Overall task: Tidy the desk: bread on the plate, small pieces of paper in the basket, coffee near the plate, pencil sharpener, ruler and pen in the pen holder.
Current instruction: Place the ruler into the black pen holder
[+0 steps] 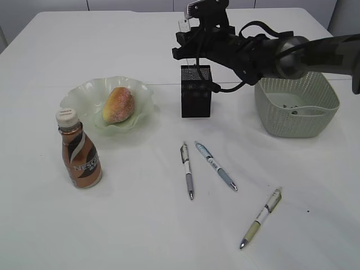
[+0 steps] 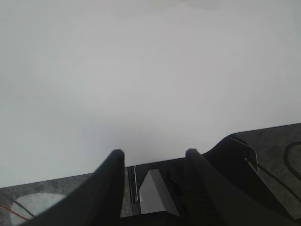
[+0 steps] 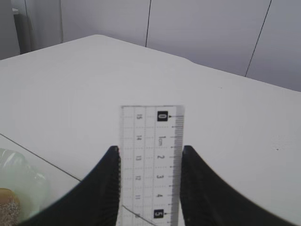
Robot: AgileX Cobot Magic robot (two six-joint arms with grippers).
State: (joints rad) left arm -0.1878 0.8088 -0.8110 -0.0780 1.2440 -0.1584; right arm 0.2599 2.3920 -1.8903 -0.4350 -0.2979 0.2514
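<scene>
My right gripper (image 3: 150, 149) is shut on a clear ruler (image 3: 153, 155), whose zero end sticks out past the fingertips. In the exterior view this gripper (image 1: 190, 39) hovers just above the black mesh pen holder (image 1: 196, 93). Bread (image 1: 118, 105) lies on the pale green plate (image 1: 84, 93), and the coffee bottle (image 1: 80, 152) stands in front of it. Three pens (image 1: 187, 170) (image 1: 216, 166) (image 1: 260, 218) lie on the table. My left gripper (image 2: 153, 153) is open and holds nothing, over the table's near edge. The pencil sharpener is out of view.
A pale green basket (image 1: 295, 107) stands at the right, under my right arm, with small bits inside. The plate's rim (image 3: 19, 179) shows at the lower left of the right wrist view. White table spreads behind the pen holder.
</scene>
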